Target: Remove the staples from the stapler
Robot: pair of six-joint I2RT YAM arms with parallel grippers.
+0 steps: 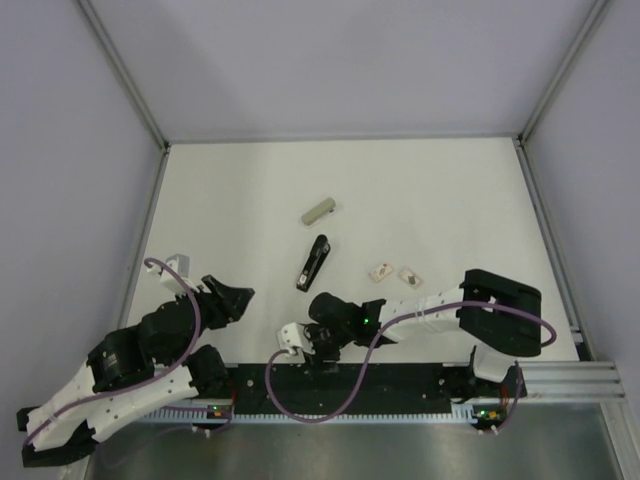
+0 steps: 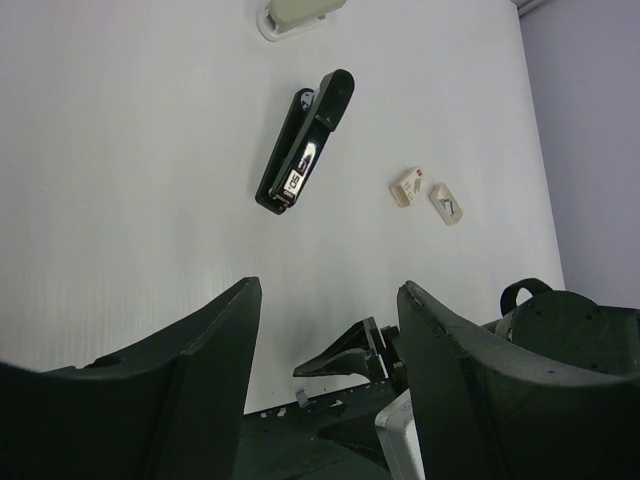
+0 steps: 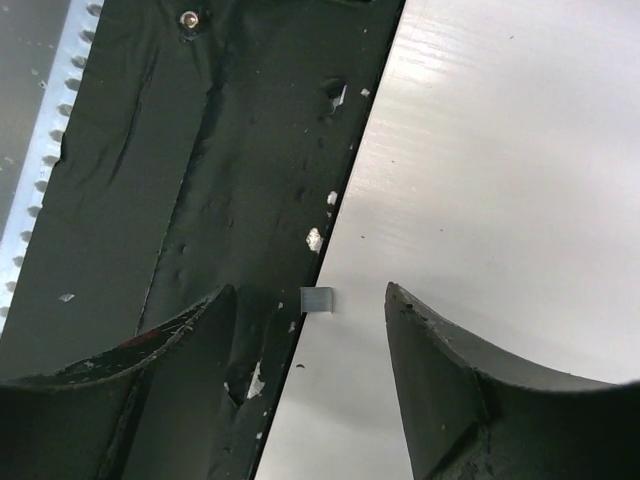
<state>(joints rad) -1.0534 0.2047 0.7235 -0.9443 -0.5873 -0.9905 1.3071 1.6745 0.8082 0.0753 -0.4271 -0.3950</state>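
Note:
The black stapler [image 1: 313, 262] [image 2: 305, 142] lies on the white table, mid-field, beyond both arms and touched by neither. The staples [image 3: 316, 299], a tiny grey strip, rest on the table right at the edge of the black base strip, also seen small in the left wrist view [image 2: 300, 397]. My right gripper [image 3: 308, 290] [image 1: 325, 362] points down over that spot, open, with one finger on either side of the staples and no contact. My left gripper [image 2: 330, 285] [image 1: 238, 298] hangs open and empty at the near left, facing the stapler.
A pale green rounded stick [image 1: 318, 211] [image 2: 300, 12] lies beyond the stapler. Two small beige boxes [image 1: 380, 270] [image 1: 409, 277] sit to its right. The black base strip [image 3: 200, 150] runs along the table's near edge. Grey walls enclose the table.

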